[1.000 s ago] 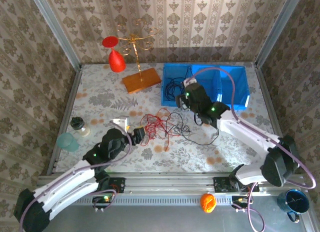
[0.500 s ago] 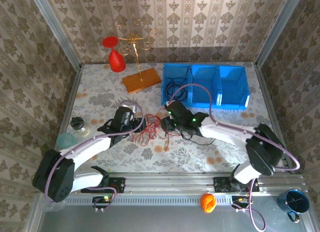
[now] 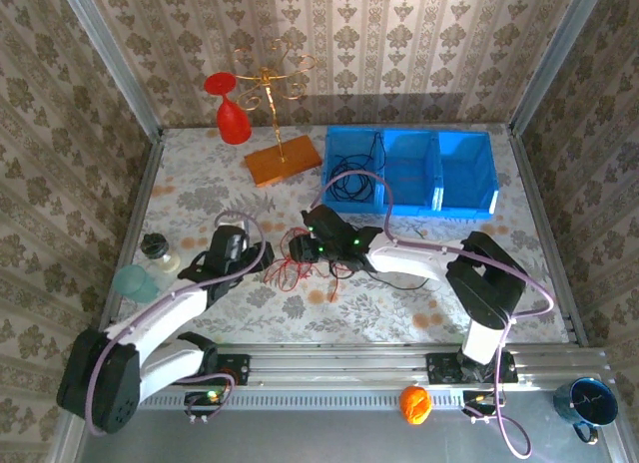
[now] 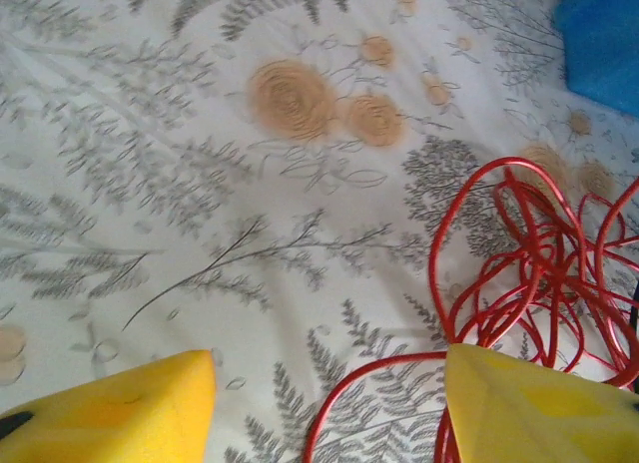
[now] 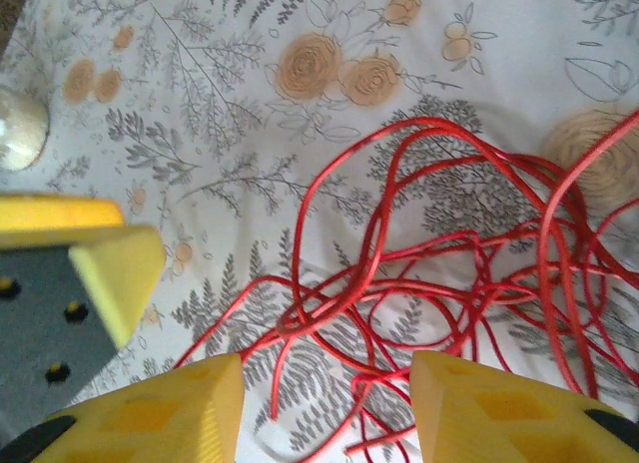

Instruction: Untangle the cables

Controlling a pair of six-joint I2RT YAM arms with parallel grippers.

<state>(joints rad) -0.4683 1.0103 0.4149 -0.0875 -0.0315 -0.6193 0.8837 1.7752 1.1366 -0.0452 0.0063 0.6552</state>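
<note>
A loose tangle of red cables (image 3: 296, 270) lies on the flowered tablecloth at mid table, with thin black cable (image 3: 344, 266) running off to its right. More black cable (image 3: 348, 174) lies coiled in the left compartment of the blue bin. My left gripper (image 3: 264, 255) stands open at the tangle's left edge; one red loop (image 4: 371, 383) runs between its yellow fingers (image 4: 539, 408). My right gripper (image 3: 301, 246) is open just above the red strands (image 5: 399, 273), which cross between its fingers (image 5: 150, 413). The left gripper's finger (image 5: 112, 273) shows close by at the left of the right wrist view.
A blue three-compartment bin (image 3: 464, 174) stands at the back right. A wooden base with a gold hook stand (image 3: 282, 162) and a red glass (image 3: 232, 122) are at the back. A small jar (image 3: 156, 249) and a teal cup (image 3: 133, 281) sit at the left edge.
My right gripper has swept left from beside the bin to the red tangle. The left arm has reached further in, and its gripper has shifted slightly back and left, now facing the right one.
</note>
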